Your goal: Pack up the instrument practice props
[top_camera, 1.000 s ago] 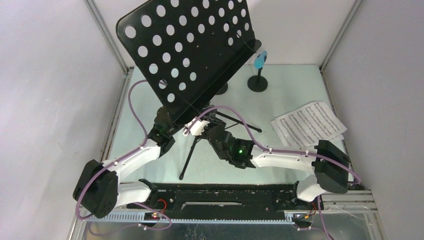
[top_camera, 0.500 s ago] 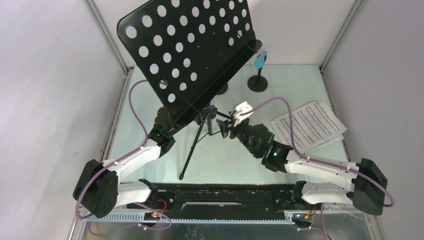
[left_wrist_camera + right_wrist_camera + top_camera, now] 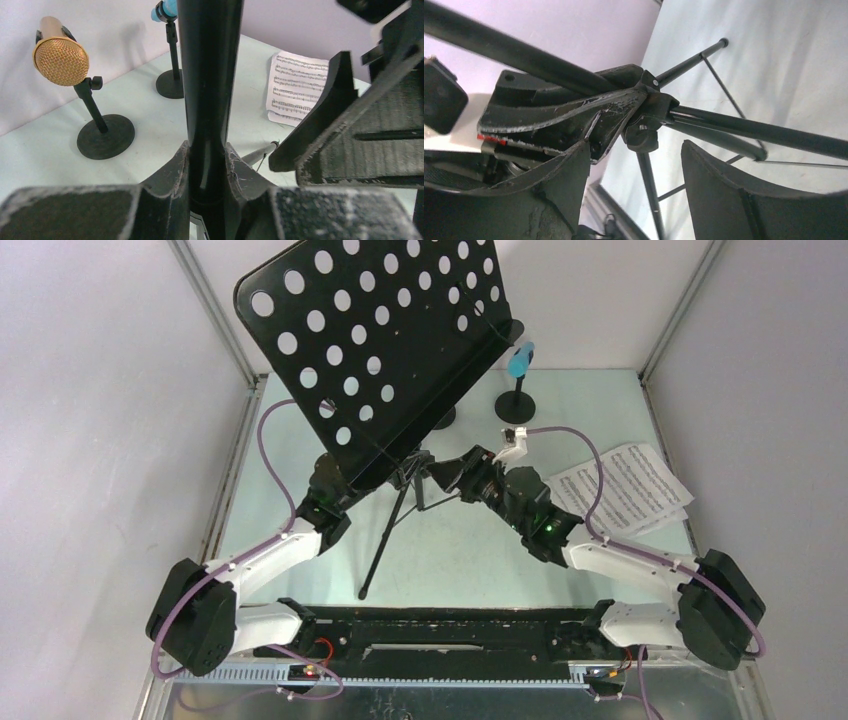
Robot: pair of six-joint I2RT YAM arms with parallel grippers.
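The black tripod music rack stands at centre, its perforated desk (image 3: pixel 370 340) tilted high. My left gripper (image 3: pixel 345 480) is shut on the rack's pole (image 3: pixel 209 75), its fingertips (image 3: pixel 181 162) pressed on both sides. My right gripper (image 3: pixel 450 478) is open, its jaws spread just right of the tripod hub and knob (image 3: pixel 641 137), touching nothing. White sheet-music pages (image 3: pixel 620 490) lie at the right. The light-blue microphone (image 3: pixel 519 360) sits in its round-based holder (image 3: pixel 515 405). The tan microphone (image 3: pixel 61 55) stands in its holder (image 3: pixel 106 136); the desk hides it from above.
Tripod legs (image 3: pixel 385 540) spread over the pale green tabletop (image 3: pixel 300 420) toward the arm bases. White walls and metal frame posts (image 3: pixel 215 310) close in the left, back and right. Purple cables (image 3: pixel 580 455) loop off both wrists.
My right arm has swung out to the right and its gripper has turned and come back toward the tripod hub from the right. The left gripper and the rack have stayed put.
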